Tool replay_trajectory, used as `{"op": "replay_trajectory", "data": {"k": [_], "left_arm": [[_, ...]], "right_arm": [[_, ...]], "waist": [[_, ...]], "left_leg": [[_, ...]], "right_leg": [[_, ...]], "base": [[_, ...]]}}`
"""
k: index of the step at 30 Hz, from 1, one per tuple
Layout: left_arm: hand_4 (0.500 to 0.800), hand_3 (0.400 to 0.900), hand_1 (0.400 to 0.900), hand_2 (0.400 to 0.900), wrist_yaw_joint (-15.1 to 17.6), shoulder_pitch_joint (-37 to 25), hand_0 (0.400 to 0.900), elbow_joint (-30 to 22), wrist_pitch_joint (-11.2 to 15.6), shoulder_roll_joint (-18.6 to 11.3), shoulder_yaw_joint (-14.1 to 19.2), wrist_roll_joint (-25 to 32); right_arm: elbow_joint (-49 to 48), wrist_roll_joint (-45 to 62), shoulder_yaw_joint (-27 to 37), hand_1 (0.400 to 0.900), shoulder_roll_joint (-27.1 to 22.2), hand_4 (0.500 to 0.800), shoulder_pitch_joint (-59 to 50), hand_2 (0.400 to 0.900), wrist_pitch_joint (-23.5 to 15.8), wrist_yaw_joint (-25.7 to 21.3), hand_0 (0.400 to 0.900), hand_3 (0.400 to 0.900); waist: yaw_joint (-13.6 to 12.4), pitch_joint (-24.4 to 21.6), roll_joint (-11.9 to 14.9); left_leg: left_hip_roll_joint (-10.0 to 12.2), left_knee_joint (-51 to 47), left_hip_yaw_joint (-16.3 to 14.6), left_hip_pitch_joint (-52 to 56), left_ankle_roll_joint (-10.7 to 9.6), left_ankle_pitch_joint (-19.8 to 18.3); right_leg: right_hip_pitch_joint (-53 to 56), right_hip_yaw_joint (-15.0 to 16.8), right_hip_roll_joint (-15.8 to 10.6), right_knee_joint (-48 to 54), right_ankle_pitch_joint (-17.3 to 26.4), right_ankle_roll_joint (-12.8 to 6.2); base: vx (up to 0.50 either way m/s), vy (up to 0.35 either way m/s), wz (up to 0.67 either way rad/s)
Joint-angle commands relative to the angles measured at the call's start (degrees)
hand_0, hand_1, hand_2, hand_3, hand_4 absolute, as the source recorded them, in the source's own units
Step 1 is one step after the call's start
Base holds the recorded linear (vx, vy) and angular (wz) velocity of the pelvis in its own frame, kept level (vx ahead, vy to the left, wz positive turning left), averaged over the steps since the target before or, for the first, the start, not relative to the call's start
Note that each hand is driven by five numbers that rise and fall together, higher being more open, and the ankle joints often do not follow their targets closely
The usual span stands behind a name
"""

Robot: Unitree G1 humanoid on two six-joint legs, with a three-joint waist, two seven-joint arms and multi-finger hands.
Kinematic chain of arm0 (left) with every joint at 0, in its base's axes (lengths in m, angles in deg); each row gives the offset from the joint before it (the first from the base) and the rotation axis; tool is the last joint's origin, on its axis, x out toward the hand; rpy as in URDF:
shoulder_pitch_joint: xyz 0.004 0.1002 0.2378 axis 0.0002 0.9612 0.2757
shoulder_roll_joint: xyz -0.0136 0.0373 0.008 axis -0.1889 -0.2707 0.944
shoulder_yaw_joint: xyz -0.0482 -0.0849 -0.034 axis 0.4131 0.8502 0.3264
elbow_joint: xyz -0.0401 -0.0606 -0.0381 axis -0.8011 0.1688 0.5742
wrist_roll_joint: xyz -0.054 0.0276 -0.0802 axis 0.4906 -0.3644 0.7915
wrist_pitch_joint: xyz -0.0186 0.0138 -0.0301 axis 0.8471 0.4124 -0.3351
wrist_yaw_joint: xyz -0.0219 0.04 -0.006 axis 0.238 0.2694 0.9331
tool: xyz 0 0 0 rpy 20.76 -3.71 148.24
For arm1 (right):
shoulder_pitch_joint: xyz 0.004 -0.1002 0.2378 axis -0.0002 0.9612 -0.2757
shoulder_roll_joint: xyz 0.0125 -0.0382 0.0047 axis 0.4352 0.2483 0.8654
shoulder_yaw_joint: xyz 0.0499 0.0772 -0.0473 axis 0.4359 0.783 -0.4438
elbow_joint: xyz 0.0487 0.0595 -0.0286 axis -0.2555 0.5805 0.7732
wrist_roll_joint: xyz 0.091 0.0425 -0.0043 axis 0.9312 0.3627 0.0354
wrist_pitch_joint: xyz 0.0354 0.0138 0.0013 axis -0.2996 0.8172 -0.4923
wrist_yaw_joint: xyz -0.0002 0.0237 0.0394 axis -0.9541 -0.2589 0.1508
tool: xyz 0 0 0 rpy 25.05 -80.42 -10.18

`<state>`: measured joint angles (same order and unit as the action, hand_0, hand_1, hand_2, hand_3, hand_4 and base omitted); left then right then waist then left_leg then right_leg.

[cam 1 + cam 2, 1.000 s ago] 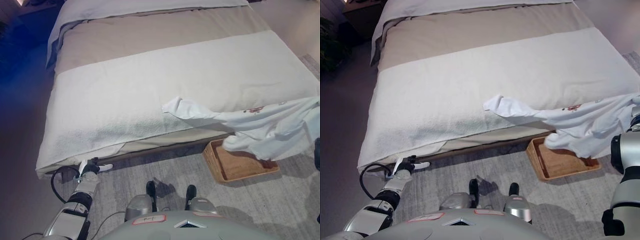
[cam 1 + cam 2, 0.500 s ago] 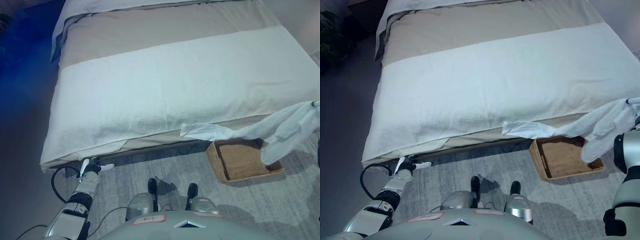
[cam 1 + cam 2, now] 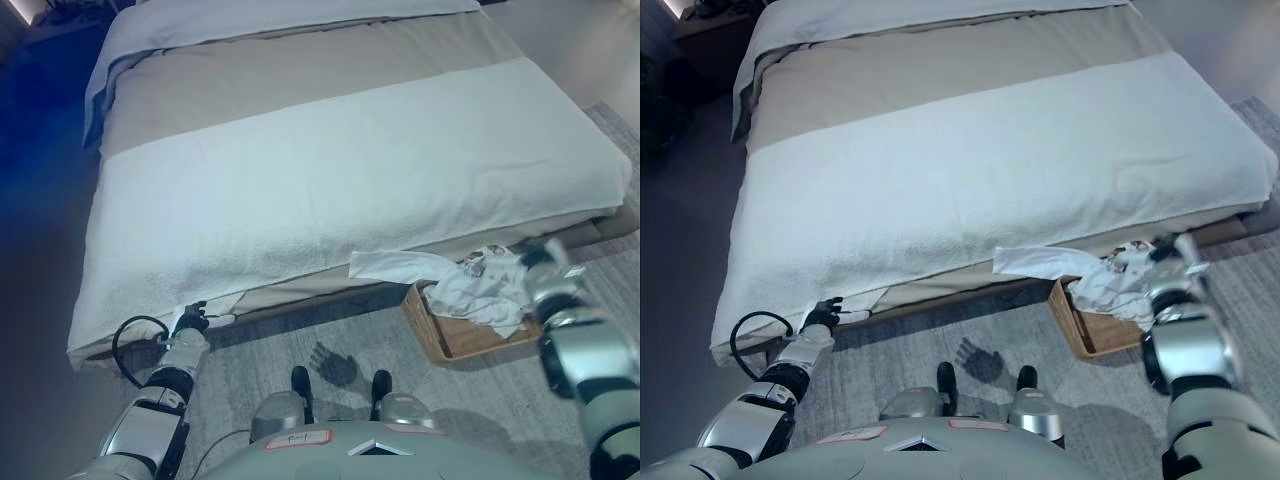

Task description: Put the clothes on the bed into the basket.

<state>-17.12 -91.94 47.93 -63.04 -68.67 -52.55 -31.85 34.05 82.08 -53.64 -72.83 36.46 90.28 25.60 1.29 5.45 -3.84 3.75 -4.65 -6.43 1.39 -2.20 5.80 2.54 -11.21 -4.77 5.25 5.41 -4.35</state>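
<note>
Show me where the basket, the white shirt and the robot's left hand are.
basket [image 3: 425, 330]: left eye view, on its near left wall.
white shirt [image 3: 478, 294]: left eye view, on the bunched cloth inside the basket.
left hand [image 3: 822, 316]: right eye view, on the hand's back.

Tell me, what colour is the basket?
Brown. The basket by the bed shows best in the left eye view.

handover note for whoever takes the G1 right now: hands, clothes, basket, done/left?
Right hand: over the basket, at the white garment; the fingers are open.
Left hand: idle, low by the bed's near left corner, fingers relaxed, holding nothing.
White garment: mostly bunched in the basket, on the floor at the foot of the bed; one end trails over the basket's rim towards the bed.
Done: nothing else lies on the bed's blanket.
Left: tuck in the trailing end, withdraw the right hand.
</note>
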Motion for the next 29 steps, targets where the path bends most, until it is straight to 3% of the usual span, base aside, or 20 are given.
{"op": "replay_trajectory", "data": {"k": [1, 4, 11, 19, 29], "left_arm": [[0.800, 0.900, 0.900, 0.900, 2.38, -4.96, 0.900, 5.57, 1.35, -0.13, -1.27, -1.41], [0.800, 0.900, 0.900, 0.900, 1.88, -2.38, 0.900, 3.63, 1.72, 0.38, -0.41, -2.02], [0.800, 0.900, 0.900, 0.900, -0.12, -1.30, 0.900, 4.30, 1.82, 2.48, -2.44, -4.90], [0.800, 0.900, 0.900, 0.900, -1.56, -0.61, 0.900, 3.39, 1.95, 2.65, -2.85, -5.89], [0.800, 0.900, 0.900, 0.900, -2.12, 0.71, 0.900, 3.82, 2.20, 3.13, -2.72, -6.30]], "right_arm": [[3.06, 1.05, -0.52, 0.900, -0.49, 0.800, 4.09, 0.900, -2.08, -3.00, 0.900, 0.900], [3.56, -0.18, 1.08, 0.900, 3.11, 0.800, 12.78, 0.900, -2.46, -2.15, 0.900, 0.900], [10.85, -4.99, 1.53, 0.900, 7.62, 0.800, 20.81, 0.900, -0.83, 1.70, 0.900, 0.900], [11.28, -6.30, 2.19, 0.900, 6.95, 0.800, 23.07, 0.900, -0.70, 2.78, 0.900, 0.900], [10.08, -6.75, 0.78, 0.900, 7.56, 0.800, 23.20, 0.900, -1.46, 2.92, 0.900, 0.900]], "waist": [[2.33, -4.04, 0.93], [3.30, -4.22, 0.94], [4.37, -5.01, 0.98], [5.51, -5.43, 1.21], [5.28, -5.41, 1.75]], "left_leg": [[0.63, -0.35, -0.20, 2.98, -1.58, -5.39], [0.39, -0.35, -0.81, 4.21, -1.14, -5.99], [0.12, -0.35, -2.11, 6.36, -0.48, -7.17], [-0.05, -0.35, -3.52, 7.47, -0.03, -7.95], [-0.04, -0.35, -3.58, 8.05, 0.01, -8.28]], "right_leg": [[2.38, 1.70, 1.85, -0.25, -5.27, 0.46], [2.87, 2.66, 1.88, -0.25, -5.14, 0.43], [3.83, 3.98, 1.94, -0.25, -5.14, 0.11], [3.97, 5.99, 1.84, -0.25, -4.62, -0.25], [4.61, 5.68, 1.61, -0.25, -4.75, -0.41]], "base": [[-0.03, 0.054, -0.18], [-0.04, 0.060, -0.24], [-0.01, 0.055, -0.20], [-0.01, 0.037, -0.18], [0.00, 0.012, 0.01]]}}
